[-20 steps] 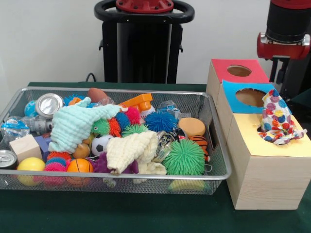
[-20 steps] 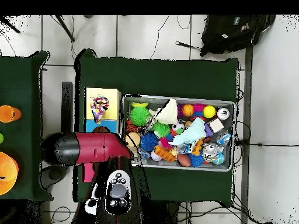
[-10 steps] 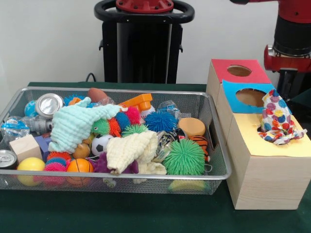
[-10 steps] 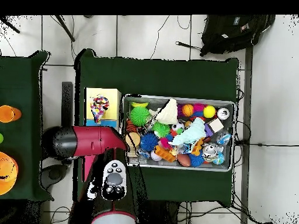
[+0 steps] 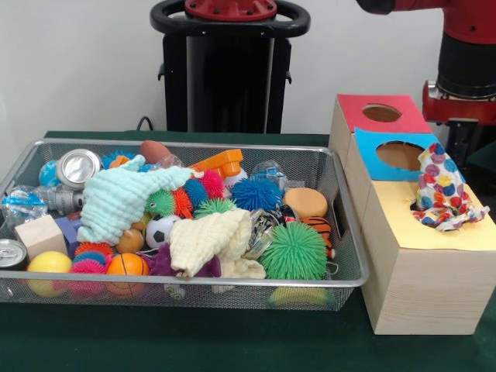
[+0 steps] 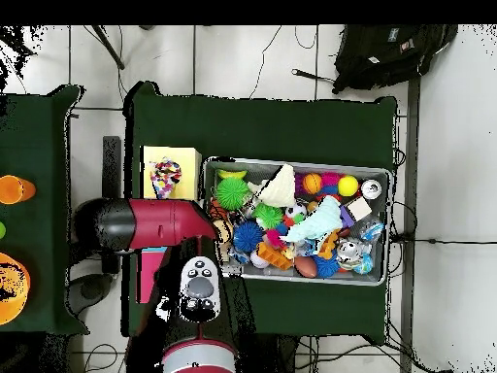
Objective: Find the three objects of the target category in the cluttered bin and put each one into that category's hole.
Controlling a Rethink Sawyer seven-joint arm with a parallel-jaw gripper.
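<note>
- The silver wire-mesh bin sits on the dark green tablecloth and serves here as the landmark; it is heaped with small toys and cloths.
- Beside the bin's end, touching or nearly so, stands the pale wooden box with three coloured tops: red farthest back, blue in the middle, yellow nearest.
- A white cloth with coloured polka dots lies bunched on the yellow top, draped over that top's hole and reaching the blue top's edge.
- Inside the bin, a mint-green towel lies toward the end away from the box, and a cream-yellow towel lies near the middle against the front wall.
- A spiky green rubber ball rests at the bin's box end, just beside the cream towel.
- The red and black arm stands behind the box, outside the bin.
- Gripper: hidden under the arm in both views, so whether it is open or closed cannot be told.
</note>
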